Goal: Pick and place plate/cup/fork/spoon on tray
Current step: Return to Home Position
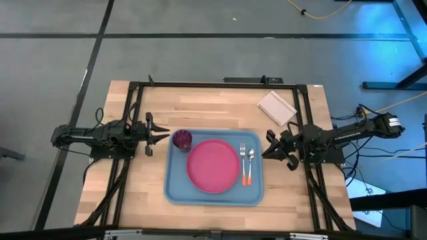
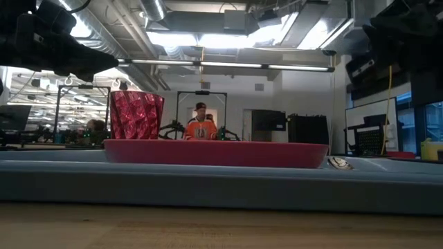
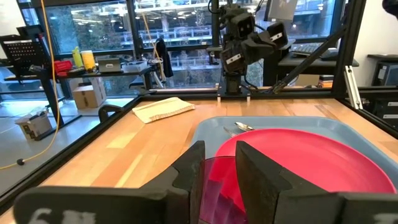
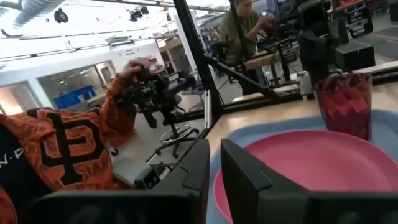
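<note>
The light-blue tray lies at the table's middle. On it rest the pink-red plate, the maroon cup upright in its far left corner, and the fork and spoon side by side right of the plate. My left gripper hovers just left of the cup, its fingers a little apart and empty; the left wrist view shows the cup through the gap. My right gripper is shut and empty at the tray's right edge, pointing at the tray.
A pale beige pad lies at the table's far right, clear of the tray. A black frame runs along the table's far and side edges. A person in an orange jersey shows in the room beyond the table.
</note>
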`<state>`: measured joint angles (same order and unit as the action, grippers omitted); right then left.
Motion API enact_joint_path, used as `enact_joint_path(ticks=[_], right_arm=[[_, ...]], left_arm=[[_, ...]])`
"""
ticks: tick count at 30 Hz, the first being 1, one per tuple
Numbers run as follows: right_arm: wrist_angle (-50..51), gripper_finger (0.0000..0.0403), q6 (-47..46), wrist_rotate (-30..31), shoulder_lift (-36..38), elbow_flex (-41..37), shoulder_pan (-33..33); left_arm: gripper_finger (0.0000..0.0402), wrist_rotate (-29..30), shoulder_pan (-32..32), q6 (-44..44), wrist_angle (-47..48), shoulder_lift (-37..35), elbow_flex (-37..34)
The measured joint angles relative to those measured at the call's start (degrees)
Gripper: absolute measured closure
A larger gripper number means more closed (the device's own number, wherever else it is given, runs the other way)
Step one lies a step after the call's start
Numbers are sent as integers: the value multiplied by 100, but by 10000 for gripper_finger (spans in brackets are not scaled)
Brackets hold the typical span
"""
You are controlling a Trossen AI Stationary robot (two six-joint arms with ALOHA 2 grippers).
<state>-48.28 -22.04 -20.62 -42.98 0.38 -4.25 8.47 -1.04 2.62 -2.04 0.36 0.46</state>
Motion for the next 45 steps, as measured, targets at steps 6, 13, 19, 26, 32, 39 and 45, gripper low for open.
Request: enact_joint_path(ticks=[6, 13, 19, 26, 32, 39, 45], right_arm=[[-7, 358, 0, 0, 0, 2, -2], [15, 358, 0, 0, 22, 2, 0], [14, 358, 0, 0, 155, 2, -2], [20, 358, 0, 0, 402, 0, -2], [223, 358, 0, 0, 898, 2, -2], [2529, 358, -2, 0, 2123, 2, 0], [3652, 358, 0, 0, 3034, 2, 0]], left_arm=[[319, -2, 0, 0, -2, 0, -1], [319, 0, 0, -1, -2, 0, -1], [319, 0, 0, 0, -4, 0, -1], [319, 0, 0, 1, -6, 0, -1], [319, 0, 0, 0, -7, -1, -1], [319, 0, 0, 0, -7, 0, -1], [319, 0, 0, 1, -7, 0, -1]])
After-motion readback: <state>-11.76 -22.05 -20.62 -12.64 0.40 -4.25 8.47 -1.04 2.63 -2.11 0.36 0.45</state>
